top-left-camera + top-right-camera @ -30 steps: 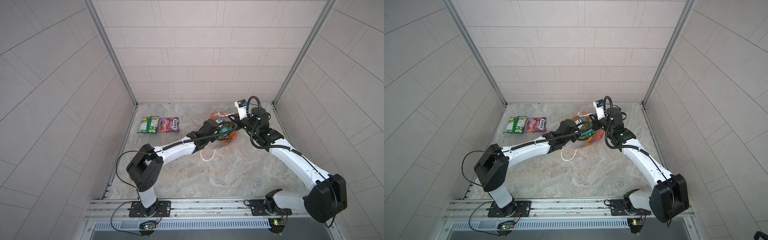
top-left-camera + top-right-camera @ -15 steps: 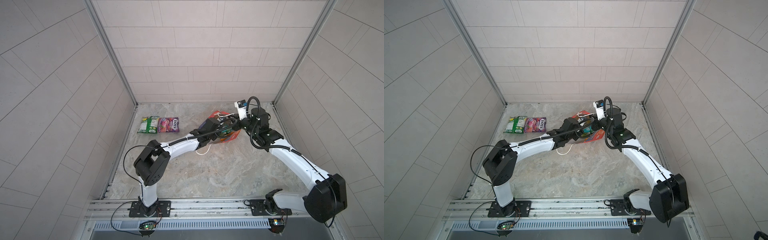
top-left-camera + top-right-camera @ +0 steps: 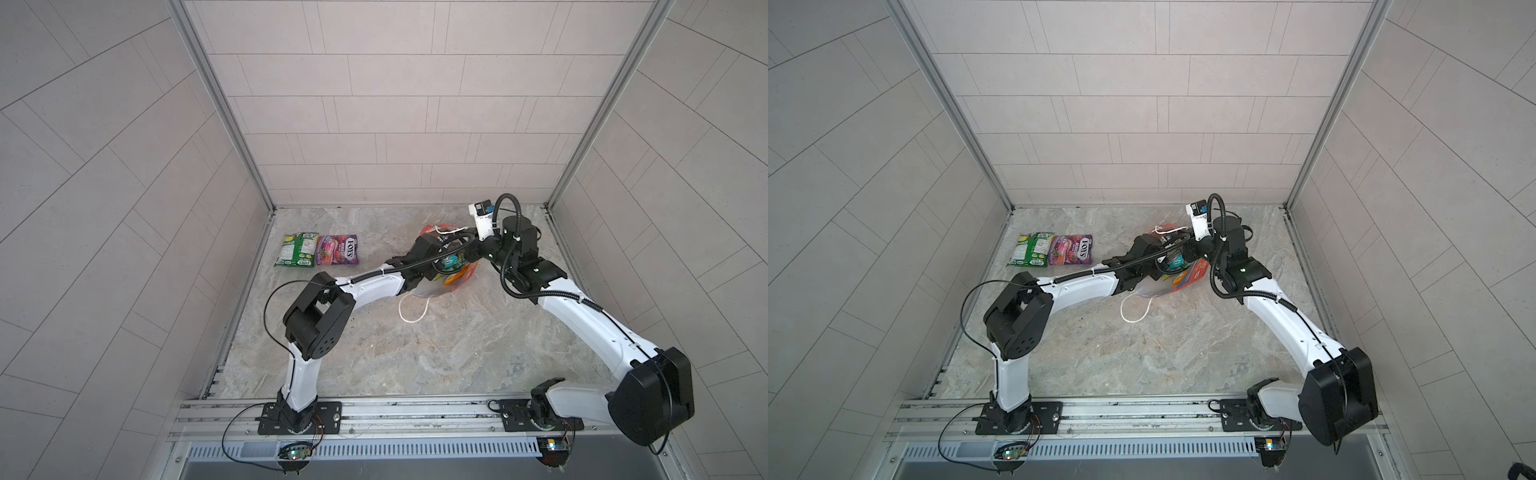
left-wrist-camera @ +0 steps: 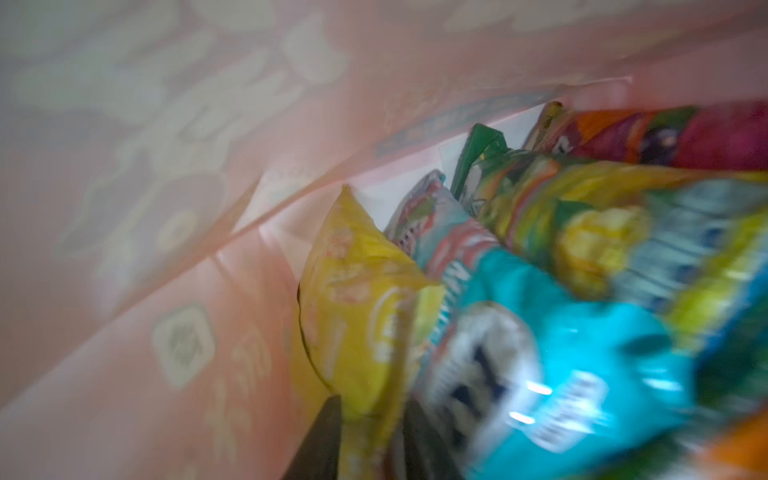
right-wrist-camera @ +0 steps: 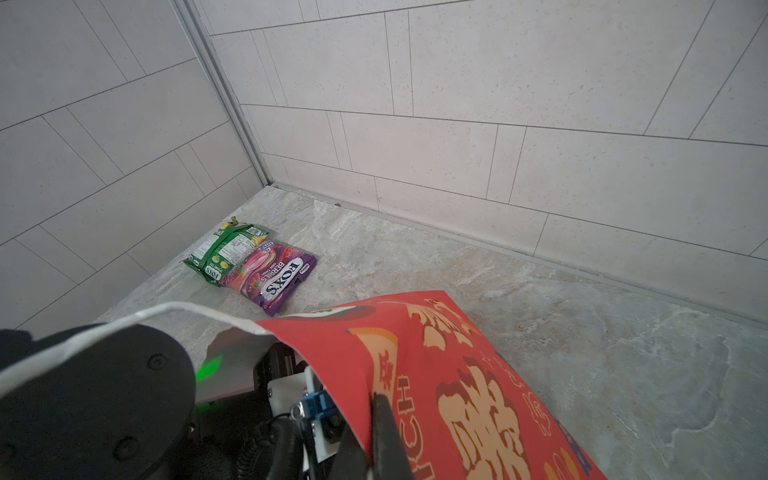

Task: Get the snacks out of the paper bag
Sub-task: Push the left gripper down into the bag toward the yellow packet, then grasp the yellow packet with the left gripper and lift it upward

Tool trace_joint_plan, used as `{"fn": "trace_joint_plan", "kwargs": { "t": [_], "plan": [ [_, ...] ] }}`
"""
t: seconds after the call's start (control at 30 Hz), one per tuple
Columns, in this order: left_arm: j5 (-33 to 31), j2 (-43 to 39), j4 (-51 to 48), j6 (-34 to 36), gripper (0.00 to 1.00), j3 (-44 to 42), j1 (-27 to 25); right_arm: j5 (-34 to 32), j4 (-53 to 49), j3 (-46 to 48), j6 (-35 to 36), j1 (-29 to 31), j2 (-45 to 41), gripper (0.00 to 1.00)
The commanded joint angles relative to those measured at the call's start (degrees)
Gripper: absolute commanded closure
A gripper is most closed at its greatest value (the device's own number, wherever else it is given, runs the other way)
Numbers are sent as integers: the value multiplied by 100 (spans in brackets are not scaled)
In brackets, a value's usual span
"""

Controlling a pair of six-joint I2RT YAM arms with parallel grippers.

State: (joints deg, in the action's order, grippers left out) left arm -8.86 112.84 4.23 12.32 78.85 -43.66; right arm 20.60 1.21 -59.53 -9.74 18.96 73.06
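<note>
The red paper bag (image 3: 462, 279) (image 3: 1192, 272) lies on its side at the back right of the floor, mouth towards the left. My right gripper (image 5: 370, 419) is shut on its upper rim (image 5: 415, 353) and holds the mouth up. My left gripper (image 4: 374, 444) reaches inside, open around the edge of a yellow packet (image 4: 361, 316). Beside it lie a teal packet (image 4: 561, 353), a yellow-green one (image 4: 623, 216) and an orange one (image 4: 665, 133). Outside the bag, a green packet (image 3: 297, 249) (image 5: 224, 253) and a purple packet (image 3: 336, 249) (image 5: 270, 274) lie at the back left.
A white cord handle (image 3: 411, 311) loops onto the marble floor in front of the bag. Tiled walls (image 3: 232, 232) close in the left, back and right sides. A metal rail (image 3: 374, 415) with both arm bases runs along the front.
The left arm's elbow has swung towards the back and right, and its gripper has gone further into the bag. The right arm has held still.
</note>
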Motion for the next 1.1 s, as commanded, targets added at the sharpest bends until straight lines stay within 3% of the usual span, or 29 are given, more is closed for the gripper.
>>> {"fn": "trace_joint_plan", "kwargs": {
  "t": [0.0, 0.37, 0.8, 1.07],
  "plan": [
    [-61, -81, 46, -80, 77, 107, 42, 186, 443, -24, -24, 20, -231, 100],
    [-25, -950, -134, -282, 89, -191, 34, 76, 370, -57, -21, -2, -153, 100],
    [303, -2362, -673, -808, 92, -837, 24, 5, 356, -55, -84, -42, -108, 100],
    [404, -3200, -797, -1119, 100, -1138, 33, 123, 488, -6, -215, -136, -89, 100]
  ]
}}
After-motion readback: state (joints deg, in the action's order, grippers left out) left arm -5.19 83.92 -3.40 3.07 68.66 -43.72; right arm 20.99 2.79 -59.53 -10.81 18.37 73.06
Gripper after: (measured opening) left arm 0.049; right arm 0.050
